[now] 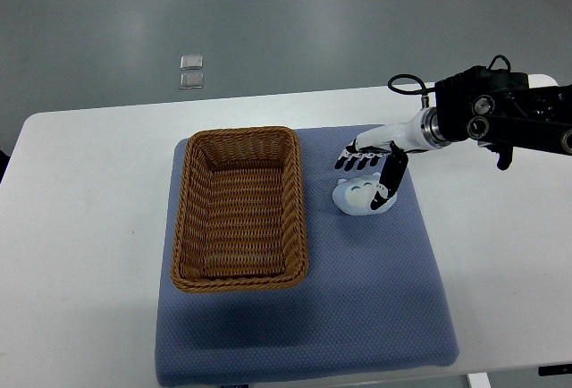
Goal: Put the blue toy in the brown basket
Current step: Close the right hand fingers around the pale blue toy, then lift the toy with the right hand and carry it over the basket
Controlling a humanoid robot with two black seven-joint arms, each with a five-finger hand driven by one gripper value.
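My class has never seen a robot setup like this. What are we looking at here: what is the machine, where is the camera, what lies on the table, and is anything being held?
One camera looks steeply down from the robot's own side. The black arm from the right ends in a fingered right hand. It sits over a pale blue toy, fingers spread and thumb against the toy's side, not clearly gripping it. A brown basket stands empty beside the toy on a blue mat covering a white table. The left arm is out of view.
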